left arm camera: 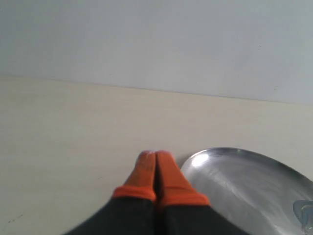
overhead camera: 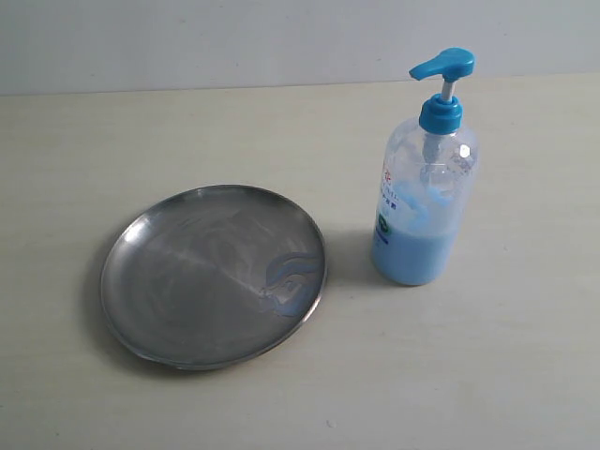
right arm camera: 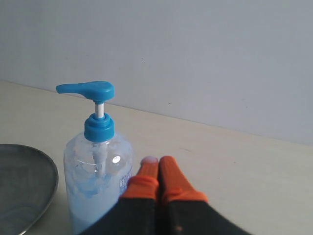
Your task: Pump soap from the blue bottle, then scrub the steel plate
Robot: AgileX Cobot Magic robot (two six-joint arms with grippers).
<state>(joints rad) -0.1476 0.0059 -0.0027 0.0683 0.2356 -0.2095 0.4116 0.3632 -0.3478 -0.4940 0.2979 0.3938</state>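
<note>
The steel plate (overhead camera: 214, 274) lies flat on the table at left of the exterior view, with a pale-blue smear of soap (overhead camera: 291, 281) near its right rim. To its right the blue bottle (overhead camera: 424, 202) stands upright, pump head raised and spout aimed left toward the plate. Neither arm shows in the exterior view. In the left wrist view my left gripper (left arm camera: 155, 155) is shut and empty, held well above the table. My right gripper (right arm camera: 157, 160) is also shut and empty, held high above the table, away from the blue bottle (right arm camera: 98, 183).
A pale wooden table (overhead camera: 487, 375) carries both things, and a plain light wall (overhead camera: 234, 42) runs behind it. The steel plate's edge (right arm camera: 24, 186) shows past the bottle in the right wrist view.
</note>
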